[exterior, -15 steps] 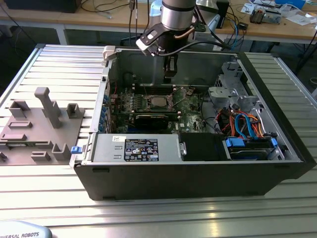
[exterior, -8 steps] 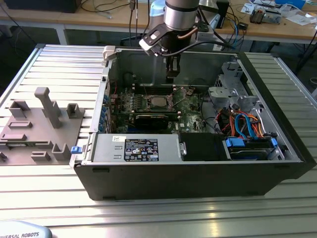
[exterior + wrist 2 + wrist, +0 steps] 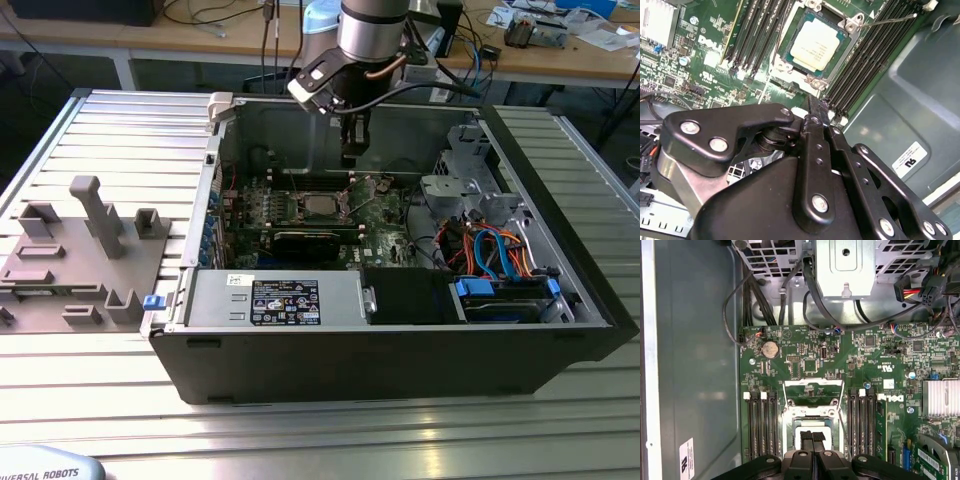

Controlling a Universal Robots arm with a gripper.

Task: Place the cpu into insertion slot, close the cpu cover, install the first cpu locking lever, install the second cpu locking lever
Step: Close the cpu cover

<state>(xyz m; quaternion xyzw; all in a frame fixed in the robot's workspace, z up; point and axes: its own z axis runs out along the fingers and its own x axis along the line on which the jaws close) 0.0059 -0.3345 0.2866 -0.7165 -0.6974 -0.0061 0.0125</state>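
The cpu (image 3: 814,42) lies flat in the insertion slot (image 3: 322,207) on the green motherboard, its dull silver top facing up. My gripper (image 3: 815,104) hangs just above the slot's edge, shut with nothing between its black fingers. In the first wrist view the gripper (image 3: 812,436) covers part of the slot. The cpu cover (image 3: 813,383), a thin silvery frame with a window, stands swung open on the slot's far side. A thin wire locking lever (image 3: 887,20) sticks out unlatched beside the slot. In the exterior view the gripper (image 3: 352,152) hovers inside the open computer case (image 3: 400,340).
Black memory slots (image 3: 760,420) flank the socket on both sides. A metal drive cage (image 3: 845,265) with black cables sits past the board. A finned heatsink (image 3: 940,397) stands nearby. A grey fixture (image 3: 90,250) rests on the table at the exterior view's left.
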